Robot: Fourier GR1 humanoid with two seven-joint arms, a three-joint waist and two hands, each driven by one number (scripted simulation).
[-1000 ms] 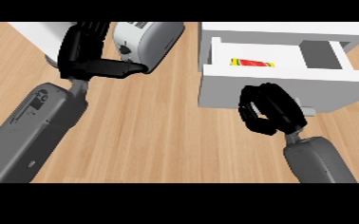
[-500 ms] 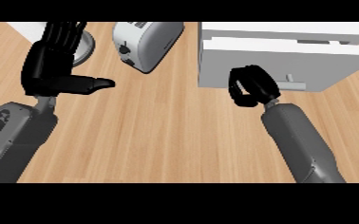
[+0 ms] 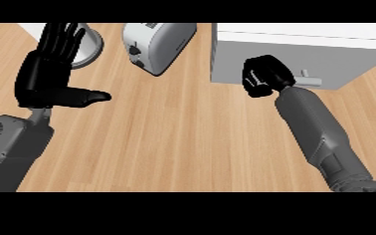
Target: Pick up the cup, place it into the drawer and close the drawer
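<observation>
The white drawer unit (image 3: 294,47) stands at the upper right, and its front is flush with the body. Its grey handle (image 3: 314,80) shows on the front face. My right hand (image 3: 266,75) is curled into a fist against the drawer front, just left of the handle, holding nothing. The cup is hidden from view. My left hand (image 3: 53,74) rests open at the left, fingers up and thumb pointing right.
A silver toaster (image 3: 158,45) lies at the top centre, between the two hands. A round grey object (image 3: 89,47) sits behind my left hand at the top left. Bare wooden counter (image 3: 183,139) fills the middle and front.
The drawer, open a second ago with a red and yellow item inside, has slid shut. My right fist moved forward with the drawer front. The left hand moved left and back.
</observation>
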